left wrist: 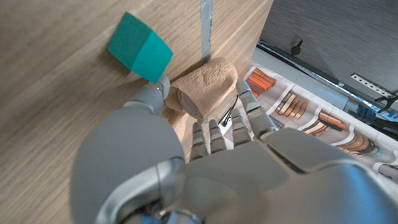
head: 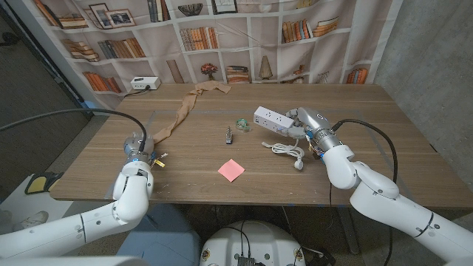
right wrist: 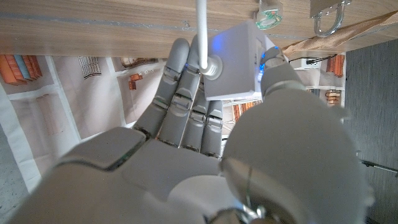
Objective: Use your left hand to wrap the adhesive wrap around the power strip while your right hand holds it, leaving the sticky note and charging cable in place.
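1. The right hand grips the end of the power strip, which lies toward the desk's far right part. In the right wrist view its fingers lie pressed together along one side of the strip's end and the thumb is on the other.
2. The left hand sits near the desk's front left corner. The rolled end of the tan wrap sits between its open fingers and the thumb. The loose length trails away toward the far edge.
3. Risk: the two hands are well apart, so hauling the wrap across could drag its trailing length over the small metal bits mid-desk.
4. Risk: the white cable lies just beside the strip. Lifting or turning the strip could pull it out of place.
5. Risk: the pink note lies between the hands near the front edge; a low sweep of the left arm could shift it.
6. Risk: the wrap could cling to itself and bunch up before it reaches the strip.
7. I can read no brand, label or writing anywhere; the note looks blank.
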`<act>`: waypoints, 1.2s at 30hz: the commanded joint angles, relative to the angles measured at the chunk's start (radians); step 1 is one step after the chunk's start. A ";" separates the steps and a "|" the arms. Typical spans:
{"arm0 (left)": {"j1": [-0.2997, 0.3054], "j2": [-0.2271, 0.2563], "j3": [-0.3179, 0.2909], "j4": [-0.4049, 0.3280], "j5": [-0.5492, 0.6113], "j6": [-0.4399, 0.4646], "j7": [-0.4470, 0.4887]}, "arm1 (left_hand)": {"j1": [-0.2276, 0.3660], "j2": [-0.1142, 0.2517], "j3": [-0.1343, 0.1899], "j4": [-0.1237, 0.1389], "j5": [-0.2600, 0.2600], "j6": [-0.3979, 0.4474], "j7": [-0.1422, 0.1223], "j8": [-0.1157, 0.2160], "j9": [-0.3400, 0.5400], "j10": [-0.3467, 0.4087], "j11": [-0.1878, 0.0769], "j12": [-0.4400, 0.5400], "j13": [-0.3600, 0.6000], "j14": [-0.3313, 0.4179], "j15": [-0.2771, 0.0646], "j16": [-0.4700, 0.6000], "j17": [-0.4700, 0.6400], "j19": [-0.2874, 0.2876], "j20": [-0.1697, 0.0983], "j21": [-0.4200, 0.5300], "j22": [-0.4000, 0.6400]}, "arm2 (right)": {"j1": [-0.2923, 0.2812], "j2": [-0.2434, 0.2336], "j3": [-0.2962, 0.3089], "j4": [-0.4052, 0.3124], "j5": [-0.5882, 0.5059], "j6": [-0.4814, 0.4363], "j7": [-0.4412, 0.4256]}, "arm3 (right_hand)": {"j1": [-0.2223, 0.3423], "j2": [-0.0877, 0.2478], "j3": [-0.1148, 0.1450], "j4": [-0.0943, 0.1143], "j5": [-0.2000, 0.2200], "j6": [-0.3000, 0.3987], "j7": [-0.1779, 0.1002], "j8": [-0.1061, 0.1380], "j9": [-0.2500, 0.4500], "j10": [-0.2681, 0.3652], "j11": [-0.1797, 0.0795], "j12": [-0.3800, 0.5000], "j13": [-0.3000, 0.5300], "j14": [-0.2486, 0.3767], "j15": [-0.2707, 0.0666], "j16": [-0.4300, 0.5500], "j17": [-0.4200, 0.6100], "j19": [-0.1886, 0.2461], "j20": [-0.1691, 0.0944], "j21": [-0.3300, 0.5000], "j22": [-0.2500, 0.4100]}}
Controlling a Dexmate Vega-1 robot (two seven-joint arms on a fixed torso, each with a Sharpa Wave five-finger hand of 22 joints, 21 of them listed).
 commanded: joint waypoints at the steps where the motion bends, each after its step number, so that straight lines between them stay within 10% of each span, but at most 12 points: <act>1: 0.042 -0.067 -0.070 0.070 0.175 -0.079 -0.115 | 0.020 -0.007 0.012 0.003 0.001 0.047 0.011 0.021 0.006 0.033 0.005 0.020 0.006 0.038 -0.060 0.019 0.003 0.004 -0.027 0.027 0.018 | 0.009 0.002 -0.003 0.006 0.003 -0.004 0.001 | 0.144 0.150 0.050 0.004 0.006 0.082 -0.072 0.006 0.005 0.129 -0.114 0.021 0.087 0.095 -0.136 -0.004 0.002 -0.005 -0.067 0.010 0.001; 6: 0.055 -0.097 -0.099 0.098 0.221 -0.110 -0.137 | 0.059 -0.009 0.035 0.001 -0.010 0.117 0.030 0.043 0.006 0.134 -0.021 0.061 0.011 0.117 -0.149 0.038 0.001 0.022 -0.082 0.078 0.049 | 0.015 0.004 -0.006 0.009 0.002 -0.007 0.003 | 0.142 0.151 0.051 0.005 0.005 0.082 -0.074 0.005 0.005 0.127 -0.112 0.020 0.087 0.096 -0.135 -0.005 0.004 -0.006 -0.067 0.013 0.001; 13: 0.069 -0.147 -0.133 0.152 0.265 -0.157 -0.134 | 0.287 0.003 0.120 -0.016 -0.031 0.286 0.019 0.107 0.022 0.342 -0.088 0.144 0.052 0.354 -0.265 0.118 0.036 0.109 -0.125 0.262 0.148 | 0.021 0.008 -0.010 0.012 0.002 -0.015 0.003 | 0.142 0.150 0.051 0.005 0.005 0.082 -0.073 0.005 0.005 0.129 -0.112 0.020 0.088 0.098 -0.136 -0.007 0.004 -0.008 -0.068 0.016 0.000; 16: 0.088 -0.160 -0.161 0.159 0.232 -0.167 -0.070 | 0.480 0.014 0.009 -0.007 -0.071 0.410 0.012 0.186 0.060 0.450 -0.109 0.194 0.127 0.489 -0.313 0.283 0.154 0.122 -0.108 0.488 0.312 | 0.022 0.006 -0.011 0.010 0.000 -0.018 0.002 | 0.142 0.151 0.052 0.005 0.005 0.082 -0.074 0.004 0.005 0.129 -0.113 0.020 0.089 0.099 -0.136 -0.008 0.004 -0.009 -0.068 0.018 0.000; 17: 0.095 -0.165 -0.171 0.161 0.216 -0.168 -0.043 | 0.534 0.017 -0.078 0.000 -0.078 0.454 0.006 0.221 0.085 0.474 -0.111 0.211 0.172 0.537 -0.328 0.389 0.229 0.094 -0.102 0.625 0.416 | 0.021 0.006 -0.011 0.009 -0.001 -0.020 0.002 | 0.142 0.150 0.052 0.005 0.005 0.082 -0.073 0.004 0.005 0.130 -0.112 0.020 0.089 0.099 -0.135 -0.009 0.004 -0.008 -0.068 0.019 0.000; 21: 0.113 -0.170 -0.196 0.160 0.169 -0.176 0.035 | 0.602 0.036 -0.224 0.011 -0.070 0.577 0.009 0.303 0.149 0.573 -0.115 0.275 0.267 0.560 -0.332 0.617 0.381 0.085 -0.093 0.850 0.461 | 0.020 0.004 -0.008 0.007 0.002 -0.022 0.002 | 0.142 0.149 0.053 0.004 0.005 0.083 -0.075 0.004 0.006 0.129 -0.113 0.019 0.089 0.098 -0.135 -0.010 0.005 -0.010 -0.069 0.022 -0.001; 36: 0.140 -0.167 -0.220 0.137 0.113 -0.174 0.089 | 0.700 0.041 -0.249 0.007 -0.058 0.718 0.048 0.438 0.276 0.760 -0.069 0.433 0.409 0.750 -0.320 0.673 0.315 0.136 -0.087 1.093 0.471 | 0.013 0.001 0.003 0.013 0.023 -0.006 -0.010 | 0.140 0.148 0.054 0.004 0.005 0.083 -0.074 0.003 0.006 0.132 -0.113 0.017 0.089 0.099 -0.136 -0.017 0.005 -0.014 -0.070 0.029 -0.002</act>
